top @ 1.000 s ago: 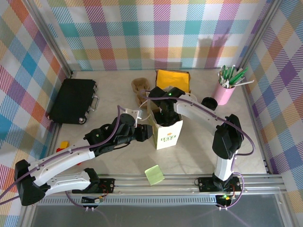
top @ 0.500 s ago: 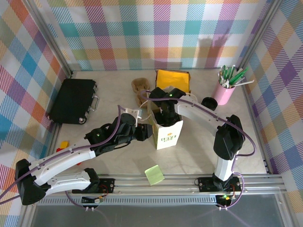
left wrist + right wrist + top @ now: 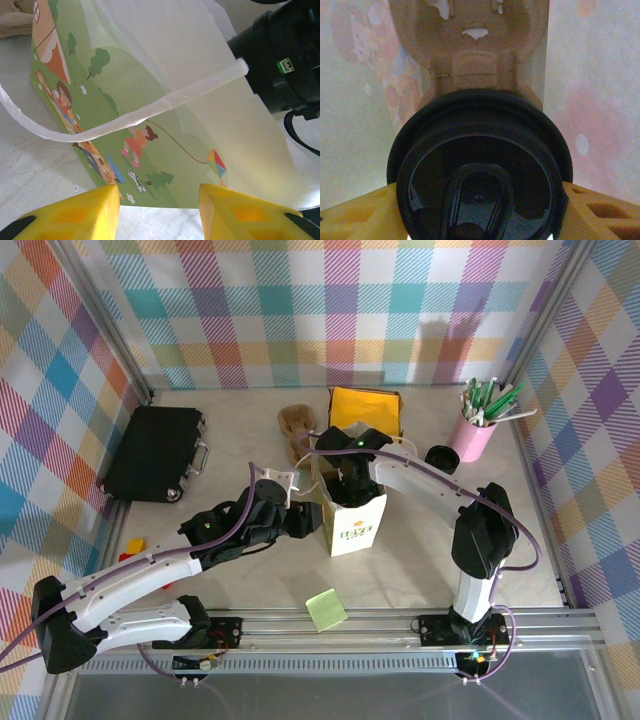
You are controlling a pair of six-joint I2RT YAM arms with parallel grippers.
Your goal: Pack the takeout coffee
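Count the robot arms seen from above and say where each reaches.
2. The left arm stretches from the near-left corner to the left side of the paper bag; the right arm bends down into its top.

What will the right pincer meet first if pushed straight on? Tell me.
The right pincer, clamped on the takeout coffee, points down into the paper bag; first in line looks like the brown pulp carrier, though how far off is unclear.
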